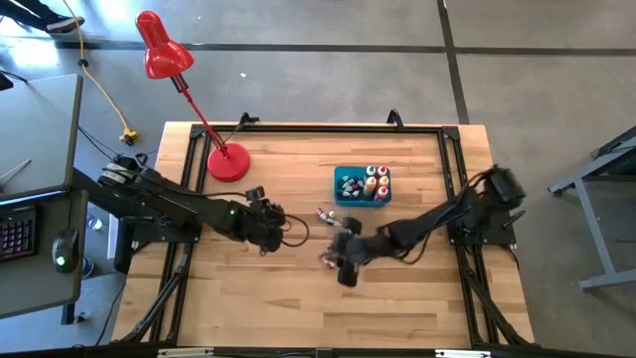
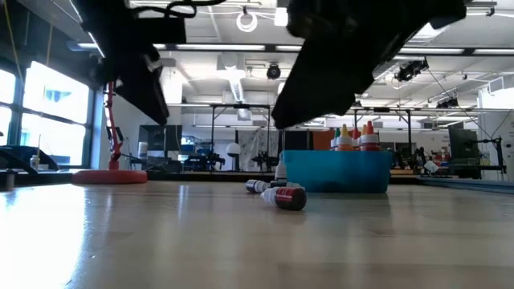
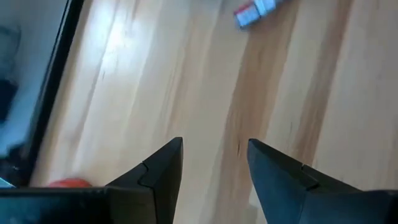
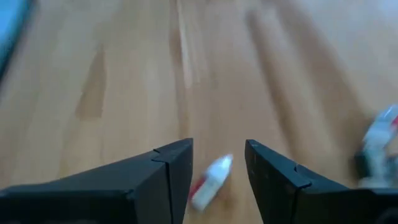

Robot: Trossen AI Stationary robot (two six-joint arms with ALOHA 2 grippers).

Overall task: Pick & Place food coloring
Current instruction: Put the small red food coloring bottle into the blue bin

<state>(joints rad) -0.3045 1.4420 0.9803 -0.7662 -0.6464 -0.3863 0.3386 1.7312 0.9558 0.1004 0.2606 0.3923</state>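
On wood, small red, white-capped food coloring point(image 4: 210, 181) lies.

A robotics lab: metal test rigs point(image 2: 241, 136) (rows) under exposed ceiling ducts point(image 2: 233, 80).

open end effector point(image 3: 214, 163) above wood, bottle point(image 3: 255, 12) beyond

Wooden table point(image 1: 298, 298) with a black frame along its edges. Red desk lamp point(image 1: 159, 50), round base point(image 1: 228, 162) on the table's far left part, head leaning out past the table edge. Blue plastic bin point(image 1: 346, 198) upright near table centre; keyboard point(image 1: 15, 232) and mouse point(image 1: 65, 247) on a side desk at left.
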